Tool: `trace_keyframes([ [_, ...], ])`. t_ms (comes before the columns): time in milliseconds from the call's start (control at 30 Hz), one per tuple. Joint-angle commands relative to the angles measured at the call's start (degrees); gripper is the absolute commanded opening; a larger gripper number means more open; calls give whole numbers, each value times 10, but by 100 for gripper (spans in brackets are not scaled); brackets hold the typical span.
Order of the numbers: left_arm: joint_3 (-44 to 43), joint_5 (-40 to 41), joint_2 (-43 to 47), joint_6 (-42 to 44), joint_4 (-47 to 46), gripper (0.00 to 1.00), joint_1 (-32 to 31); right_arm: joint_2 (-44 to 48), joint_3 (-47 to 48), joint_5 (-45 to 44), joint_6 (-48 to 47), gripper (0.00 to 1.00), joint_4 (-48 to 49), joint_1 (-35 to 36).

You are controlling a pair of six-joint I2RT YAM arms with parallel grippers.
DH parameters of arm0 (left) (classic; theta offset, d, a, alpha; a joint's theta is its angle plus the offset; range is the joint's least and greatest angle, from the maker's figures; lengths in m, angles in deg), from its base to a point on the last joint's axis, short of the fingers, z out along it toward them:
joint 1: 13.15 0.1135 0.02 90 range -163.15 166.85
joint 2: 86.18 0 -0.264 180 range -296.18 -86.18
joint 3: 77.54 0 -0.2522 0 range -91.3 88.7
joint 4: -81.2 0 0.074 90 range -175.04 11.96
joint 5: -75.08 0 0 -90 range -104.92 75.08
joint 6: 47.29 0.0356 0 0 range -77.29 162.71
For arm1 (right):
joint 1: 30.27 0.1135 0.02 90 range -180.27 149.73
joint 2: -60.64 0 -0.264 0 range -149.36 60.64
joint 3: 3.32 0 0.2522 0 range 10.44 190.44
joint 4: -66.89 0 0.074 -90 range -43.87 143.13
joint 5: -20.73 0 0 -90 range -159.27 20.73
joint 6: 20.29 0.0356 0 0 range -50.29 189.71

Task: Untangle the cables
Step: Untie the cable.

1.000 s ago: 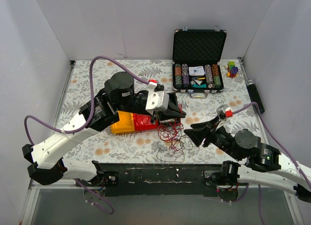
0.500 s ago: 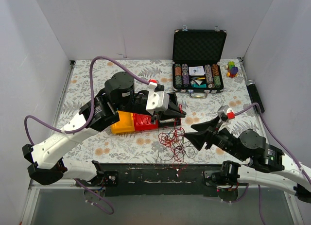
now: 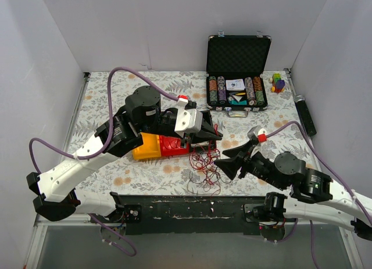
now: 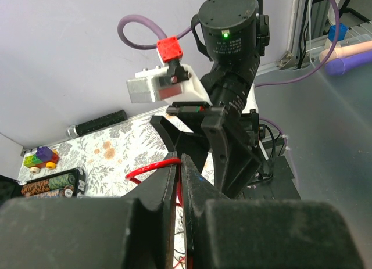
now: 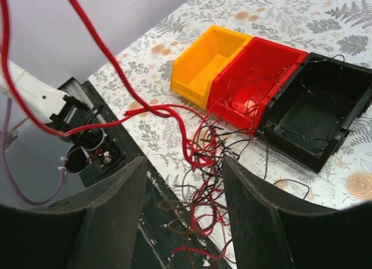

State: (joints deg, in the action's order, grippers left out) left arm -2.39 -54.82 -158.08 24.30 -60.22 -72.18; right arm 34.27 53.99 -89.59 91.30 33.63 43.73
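The flowered tabletop (image 3: 116, 94) is the biggest thing under me. At its far right stands an open black chip case (image 3: 238, 54) with rows of chips inside.

Nearer the middle, three small bins sit side by side and touching: the yellow bin (image 5: 206, 63) on the left, the red bin (image 5: 256, 77) next to it, and the black bin (image 5: 317, 118) on the right.

The cables (image 3: 204, 164) hang in a loose red and black tangle above the near edge of the tabletop, just near of the red and black bins and between my two pincers. Thin dark strands trail up over the rims of those two bins.

My left pincer (image 3: 216, 136) hangs above the black bin, pressed together on one red strand of the cables that loops up from the tangle. My right pincer (image 3: 224, 160) sits just right of the tangle, aimed left at it, with its fingers (image 5: 110, 217) spread wide and nothing between them; the tangle shows through the gap.

A few coloured toy blocks (image 3: 278, 82) sit beside the case at the far right.
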Motion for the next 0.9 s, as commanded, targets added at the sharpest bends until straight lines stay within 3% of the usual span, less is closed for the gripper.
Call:
trace_keyframes([
  [0, -2, -4, 7, -4, -13, 0, 1, -26, 31, -39, -34, 61, 32, 3],
  [300, -3, -5, 13, -7, -13, 0, 1, -47, 33, -75, -59, 46, 64, 3],
  [533, 3, -2, 18, -3, -13, 0, 1, -27, 12, -111, -28, 9, 62, 2],
  [700, 4, 1, 25, 2, -12, 0, 1, 34, -35, -187, 42, 1, 31, 3],
  [867, -4, -4, 24, 5, -11, 0, 1, 108, -87, -269, 139, 1, -15, 3],
])
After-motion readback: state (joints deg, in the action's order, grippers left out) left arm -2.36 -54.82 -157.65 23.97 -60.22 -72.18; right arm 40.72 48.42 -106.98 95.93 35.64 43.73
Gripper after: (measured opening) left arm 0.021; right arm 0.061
